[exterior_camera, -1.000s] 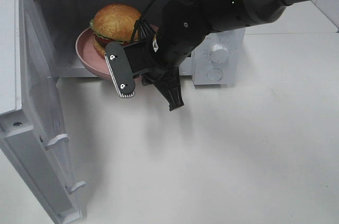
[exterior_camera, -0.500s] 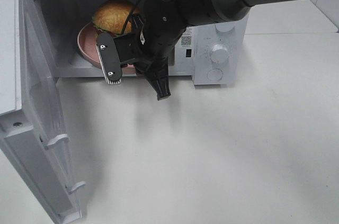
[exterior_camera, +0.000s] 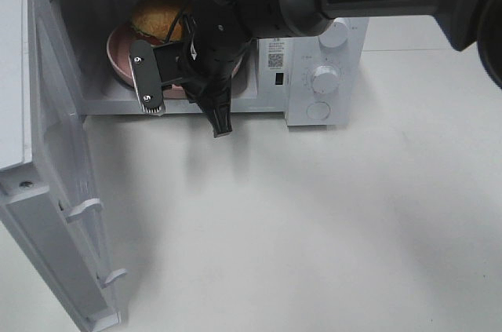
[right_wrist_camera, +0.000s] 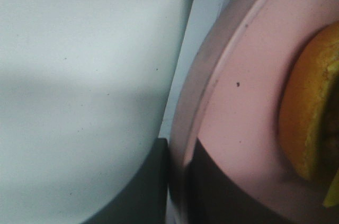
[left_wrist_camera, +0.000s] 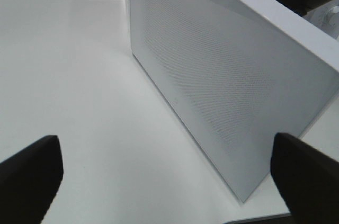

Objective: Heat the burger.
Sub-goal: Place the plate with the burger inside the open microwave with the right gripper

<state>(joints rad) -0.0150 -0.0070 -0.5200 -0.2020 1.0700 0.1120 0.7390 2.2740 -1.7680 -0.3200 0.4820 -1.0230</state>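
The right end effector [right_wrist_camera: 177, 192] clamps the rim of a pink plate [right_wrist_camera: 238, 91] carrying the burger [exterior_camera: 161, 18], which sits inside the open microwave [exterior_camera: 325, 104]. Tall, with a glossy golden-brown bun, the burger looks light, soft and apt to topple, so the stiff plate is likely the safer hold. The left end effector [left_wrist_camera: 167, 181] gapes empty, facing the door [left_wrist_camera: 222, 75] above the worktop [exterior_camera: 314, 214].
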